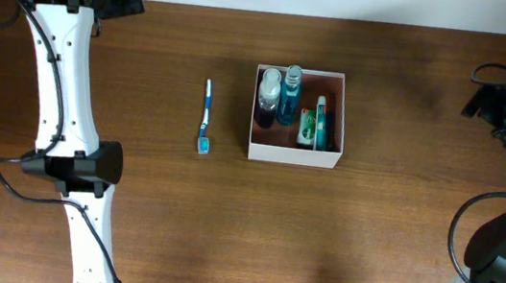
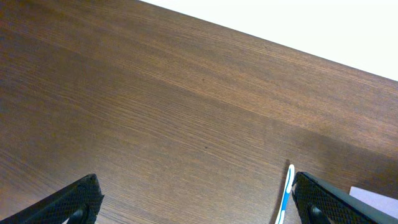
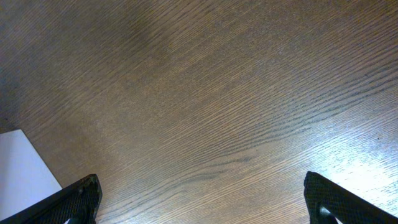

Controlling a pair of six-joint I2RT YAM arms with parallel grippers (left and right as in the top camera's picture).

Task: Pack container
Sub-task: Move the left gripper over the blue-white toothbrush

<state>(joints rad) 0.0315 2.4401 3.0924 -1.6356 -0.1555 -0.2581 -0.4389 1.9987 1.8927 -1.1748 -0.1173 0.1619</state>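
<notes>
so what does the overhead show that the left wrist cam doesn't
Only the overhead shows inside the container: a dark bottle, a blue bottle and a green tube. Only the left wrist shows the left gripper close up, open and empty. Both show the toothbrush lying on the brown table; the pale corner at the wrist view's lower right is probably the container.

Left gripper (image 2: 199,202): jaws spread wide over the wood.
Fingers (image 2: 74,200): black tips poke in at both bottom corners.
Toothbrush (image 2: 286,196): white and blue, lying flat on the table (image 2: 186,93), just beside one fingertip.
Container (image 2: 376,198): only a white corner shows, beyond the toothbrush, past that same fingertip.
</notes>
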